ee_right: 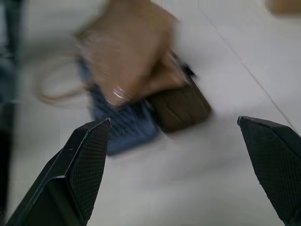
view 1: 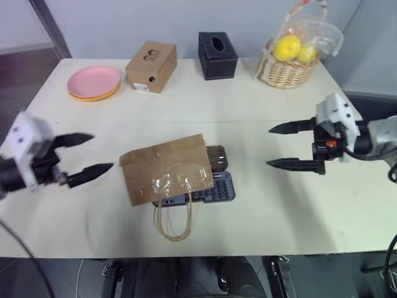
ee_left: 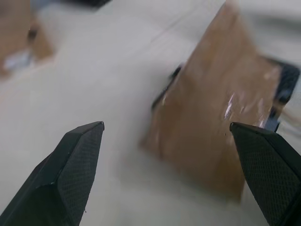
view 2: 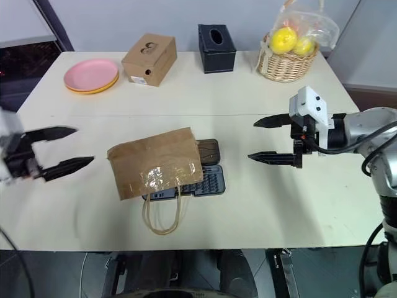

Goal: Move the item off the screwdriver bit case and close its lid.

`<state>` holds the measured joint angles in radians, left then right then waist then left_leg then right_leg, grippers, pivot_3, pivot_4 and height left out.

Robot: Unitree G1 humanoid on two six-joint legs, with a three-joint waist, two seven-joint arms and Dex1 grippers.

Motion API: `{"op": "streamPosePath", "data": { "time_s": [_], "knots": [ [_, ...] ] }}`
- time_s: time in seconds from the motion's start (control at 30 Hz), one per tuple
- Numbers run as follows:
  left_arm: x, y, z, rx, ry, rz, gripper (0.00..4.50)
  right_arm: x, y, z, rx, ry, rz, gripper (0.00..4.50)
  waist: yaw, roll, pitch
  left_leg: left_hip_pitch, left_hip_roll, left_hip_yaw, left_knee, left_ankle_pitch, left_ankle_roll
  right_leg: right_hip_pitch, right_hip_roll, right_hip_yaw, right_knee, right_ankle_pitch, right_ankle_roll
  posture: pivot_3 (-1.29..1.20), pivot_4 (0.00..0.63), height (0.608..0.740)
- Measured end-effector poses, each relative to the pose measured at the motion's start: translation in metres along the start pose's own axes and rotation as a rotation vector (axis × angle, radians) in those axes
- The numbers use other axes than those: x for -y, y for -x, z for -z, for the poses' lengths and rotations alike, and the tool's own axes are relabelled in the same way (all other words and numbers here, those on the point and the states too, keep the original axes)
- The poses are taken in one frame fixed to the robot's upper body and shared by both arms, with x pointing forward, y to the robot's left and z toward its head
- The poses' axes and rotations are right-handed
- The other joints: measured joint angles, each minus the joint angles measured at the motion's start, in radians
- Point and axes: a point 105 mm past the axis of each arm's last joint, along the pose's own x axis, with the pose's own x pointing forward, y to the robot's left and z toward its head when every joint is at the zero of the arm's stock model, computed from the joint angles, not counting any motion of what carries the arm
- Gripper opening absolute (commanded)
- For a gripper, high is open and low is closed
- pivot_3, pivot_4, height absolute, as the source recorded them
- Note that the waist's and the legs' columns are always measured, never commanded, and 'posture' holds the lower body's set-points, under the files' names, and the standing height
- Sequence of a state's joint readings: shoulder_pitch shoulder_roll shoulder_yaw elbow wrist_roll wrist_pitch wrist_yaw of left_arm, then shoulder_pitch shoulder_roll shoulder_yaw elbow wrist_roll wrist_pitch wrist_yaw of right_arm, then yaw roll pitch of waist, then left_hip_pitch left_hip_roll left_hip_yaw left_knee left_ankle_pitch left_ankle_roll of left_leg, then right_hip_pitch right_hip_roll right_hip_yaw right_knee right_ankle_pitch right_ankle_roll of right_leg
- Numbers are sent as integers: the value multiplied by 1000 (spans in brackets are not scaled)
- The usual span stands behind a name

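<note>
On the far left, the left gripper (view 1: pixel 93 153) hangs above the pale surface (view 1: pixel 260 205) with its jaws spread wide and nothing between them, pointing toward the middle. Behind it, near the back left corner, a pink plate (view 1: pixel 94 81) sits on a yellow one, and just to the right of them stands a small cardboard box (view 1: pixel 151 66) with a dark printed mark on its top.

In the middle of the surface lies the brown paper bag (view 1: pixel 166 169), flat and crinkled, with clear tape patches shining near its lower edge and its twisted loop handles (view 1: pixel 175 218) trailing toward the near edge. It rests on top of the open screwdriver bit case (view 1: pixel 217 189), covering most of it; the dark tray with its rows of bits pokes out at the bag's lower right, and the smoky brown lid (view 1: pixel 217 157) shows at the bag's right edge, lying open and flat behind the tray.

Behind these, at the back, is a black cube tissue box (view 1: pixel 217 55). Further right stands a wicker basket (view 1: pixel 286 71) with yellow fruit in a clear plastic wrap.

On the right, the right gripper (view 1: pixel 277 146) hovers well apart from the case, jaws fully parted and empty, aimed back toward the centre.
</note>
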<state>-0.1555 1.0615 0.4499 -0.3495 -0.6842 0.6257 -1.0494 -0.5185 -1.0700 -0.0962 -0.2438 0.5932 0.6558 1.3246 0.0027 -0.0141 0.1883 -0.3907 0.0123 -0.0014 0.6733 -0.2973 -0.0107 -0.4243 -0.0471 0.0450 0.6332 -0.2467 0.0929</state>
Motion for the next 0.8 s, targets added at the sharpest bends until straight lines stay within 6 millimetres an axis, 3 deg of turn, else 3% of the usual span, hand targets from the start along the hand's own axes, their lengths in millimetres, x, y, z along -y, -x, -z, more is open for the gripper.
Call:
{"op": "streamPosePath", "data": {
  "time_s": [0.17,0.37,0.53,0.63,0.8],
  "knots": [
    [-12,-51,-1,-4,-57,169,4479,-13,1,4,-28,-26,-54,4500,2,0,0,-1,-2,3,1,0,0,0,1,0,0,2,4,0,150,740],
    [-16,-103,20,-57,-62,325,4479,-25,9,7,-30,-49,-16,4500,3,0,0,-2,-2,2,5,-1,2,-1,3,0,2,2,4,0,150,740],
    [-11,-124,31,-96,-100,419,4479,-31,17,9,-29,-69,43,4500,-3,-1,0,-3,-2,3,7,-2,3,-1,2,0,3,3,5,0,150,740],
    [-10,-128,38,-118,-106,458,3602,-33,21,12,-40,-78,84,4500,-4,-1,0,-3,-2,2,8,-2,3,-1,2,0,3,3,5,0,150,740],
    [-7,-128,51,-147,-101,508,1072,-37,23,17,-52,-91,121,4500,-12,-1,0,-3,-2,1,8,-2,3,-1,2,0,5,3,5,0,150,740]
  ]
}}
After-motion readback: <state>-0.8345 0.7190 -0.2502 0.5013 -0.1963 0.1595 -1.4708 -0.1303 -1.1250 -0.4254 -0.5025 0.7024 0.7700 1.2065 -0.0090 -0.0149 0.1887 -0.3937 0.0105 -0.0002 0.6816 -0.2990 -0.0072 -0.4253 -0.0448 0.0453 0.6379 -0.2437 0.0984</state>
